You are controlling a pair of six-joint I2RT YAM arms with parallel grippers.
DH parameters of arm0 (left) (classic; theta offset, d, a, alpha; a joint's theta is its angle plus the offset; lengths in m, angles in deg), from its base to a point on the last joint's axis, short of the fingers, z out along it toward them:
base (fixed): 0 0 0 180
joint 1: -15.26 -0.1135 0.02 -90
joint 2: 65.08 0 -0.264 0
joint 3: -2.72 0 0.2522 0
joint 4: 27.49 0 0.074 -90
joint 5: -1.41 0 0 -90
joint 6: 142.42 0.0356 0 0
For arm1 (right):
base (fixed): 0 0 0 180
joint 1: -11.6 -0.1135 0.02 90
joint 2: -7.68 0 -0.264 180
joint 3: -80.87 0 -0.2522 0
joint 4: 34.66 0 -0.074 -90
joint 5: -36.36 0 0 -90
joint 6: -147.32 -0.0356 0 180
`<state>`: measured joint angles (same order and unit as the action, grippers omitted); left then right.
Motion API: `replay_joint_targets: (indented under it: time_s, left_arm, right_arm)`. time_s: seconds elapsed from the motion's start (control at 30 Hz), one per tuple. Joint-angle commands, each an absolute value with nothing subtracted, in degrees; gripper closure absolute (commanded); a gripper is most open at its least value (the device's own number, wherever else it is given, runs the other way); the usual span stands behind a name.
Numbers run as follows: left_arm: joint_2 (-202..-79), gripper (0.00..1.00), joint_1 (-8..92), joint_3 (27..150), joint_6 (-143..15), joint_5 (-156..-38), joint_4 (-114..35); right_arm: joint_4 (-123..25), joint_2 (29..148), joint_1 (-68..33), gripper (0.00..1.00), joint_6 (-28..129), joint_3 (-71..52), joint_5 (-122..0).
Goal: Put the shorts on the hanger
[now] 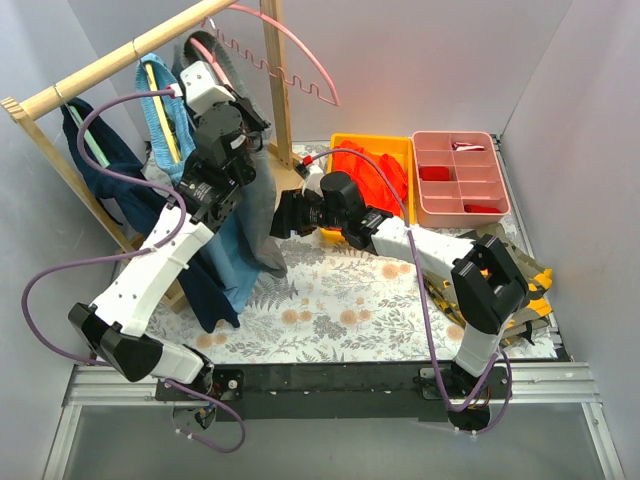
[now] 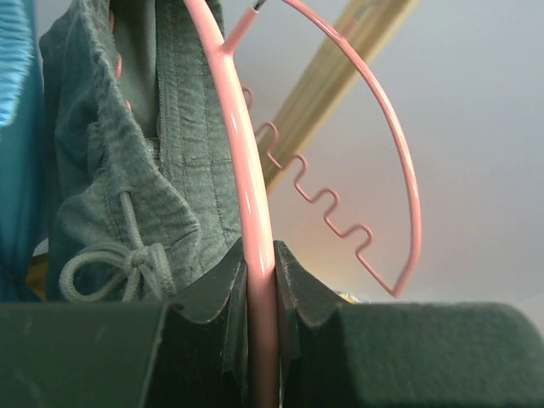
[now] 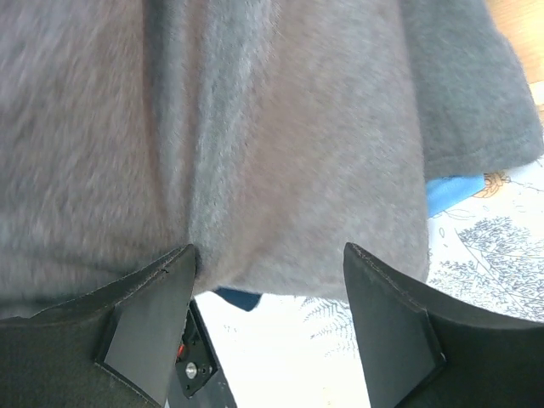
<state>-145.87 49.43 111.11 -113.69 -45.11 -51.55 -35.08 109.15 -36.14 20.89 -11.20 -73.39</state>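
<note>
Grey walls [image 1: 420,60] close in a tabletop [image 1: 340,320] spread with a fern-and-flower print. A wooden rack [image 1: 110,62] stands at the left, hung with blue clothes [image 1: 215,270]. At the far side sit a pink tray [image 1: 460,217] and a yellow bin [image 1: 370,138] holding an orange garment [image 1: 375,170]. High beside the rack, the left tool [image 2: 260,272] is clamped on the arm of the pink hanger [image 2: 244,170], with another pink hanger [image 2: 415,183] just beyond. The grey shorts [image 2: 127,153] hang against the gripped arm, drawstring showing, and drape down in front of the blue clothes. The right tool [image 3: 268,251] is spread wide, the shorts' fabric lying across the gap between its fingers.
</note>
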Motion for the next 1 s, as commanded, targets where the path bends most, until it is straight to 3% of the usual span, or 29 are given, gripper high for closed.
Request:
replay_joint_targets:
  time_s: [0.0,0.97]
  left_arm:
    - [-142.7,1.00,46.5,114.4,-116.0,-46.2,-44.5]
    - [-142.2,1.00,39.0,112.1,-123.8,-48.2,-44.1]
  right_arm:
    - [-36.6,106.3,-36.6,0.23,23.4,-10.4,-74.0]
    - [-41.6,104.5,-36.6,0.23,26.3,-11.4,-72.4]
